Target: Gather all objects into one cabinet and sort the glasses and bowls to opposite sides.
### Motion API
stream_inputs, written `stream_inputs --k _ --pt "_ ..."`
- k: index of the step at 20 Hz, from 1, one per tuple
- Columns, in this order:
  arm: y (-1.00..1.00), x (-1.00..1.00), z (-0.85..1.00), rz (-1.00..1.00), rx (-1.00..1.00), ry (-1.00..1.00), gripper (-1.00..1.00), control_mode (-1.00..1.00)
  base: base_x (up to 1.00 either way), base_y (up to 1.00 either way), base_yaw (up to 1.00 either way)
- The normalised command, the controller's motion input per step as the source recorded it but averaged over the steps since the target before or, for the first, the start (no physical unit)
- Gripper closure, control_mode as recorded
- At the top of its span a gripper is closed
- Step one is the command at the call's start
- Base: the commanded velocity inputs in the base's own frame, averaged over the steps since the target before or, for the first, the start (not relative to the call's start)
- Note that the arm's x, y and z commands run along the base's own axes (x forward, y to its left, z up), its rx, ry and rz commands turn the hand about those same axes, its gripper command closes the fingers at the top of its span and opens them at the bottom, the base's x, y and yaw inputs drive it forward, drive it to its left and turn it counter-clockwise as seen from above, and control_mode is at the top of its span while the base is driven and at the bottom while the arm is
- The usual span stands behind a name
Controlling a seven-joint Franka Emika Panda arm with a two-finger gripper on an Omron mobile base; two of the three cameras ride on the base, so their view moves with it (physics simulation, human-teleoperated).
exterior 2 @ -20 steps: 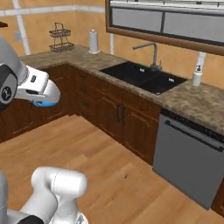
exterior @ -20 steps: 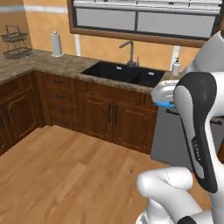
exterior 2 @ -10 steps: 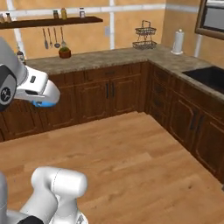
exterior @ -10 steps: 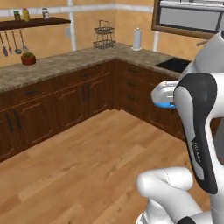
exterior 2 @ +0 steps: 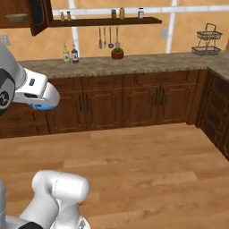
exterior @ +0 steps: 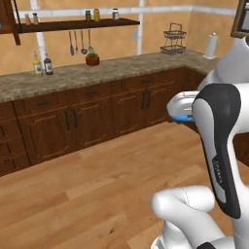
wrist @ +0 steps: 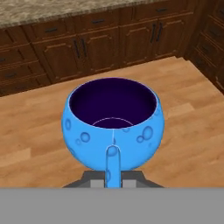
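So your gripper was clamped on the small rounded bright blue mug with the dark inside; in the hand view the mug sat upright, handle pointing back at the camera and pinched right at the bottom edge; you could see straight down into its dark interior, with the wooden plank floor under it, so it was held up in the air, not resting on anything.

From the left base view a sliver of that blue mug peeked out under the white hand, tucked in close to the arm; same deal in the right base view, where the blue mug showed just below the white wrist.

Up in the top left of the right base view you had the dark brown wooden wall cabinet with its door swung open, and the wide brown wooden bowl sat inside on its shelf; the mug was well apart from it, lower and out over the floor; the granite countertop ran along below the cabinet.
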Motion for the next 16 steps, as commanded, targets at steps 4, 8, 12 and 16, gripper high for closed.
stream_inputs --k 4,8,12,16 --pt "0.0 0.0 0.0 0.0 0.0 0.0 1.0 1.0 0.34 0.77 0.14" --pt "0.0 0.0 0.0 0.0 0.0 0.0 1.0 1.0 0.0 1.0 0.03" --pt "0.0 0.0 0.0 0.0 0.0 0.0 1.0 1.0 0.0 1.0 0.0" --pt "0.0 0.0 0.0 0.0 0.0 0.0 1.0 1.0 0.0 1.0 0.0"
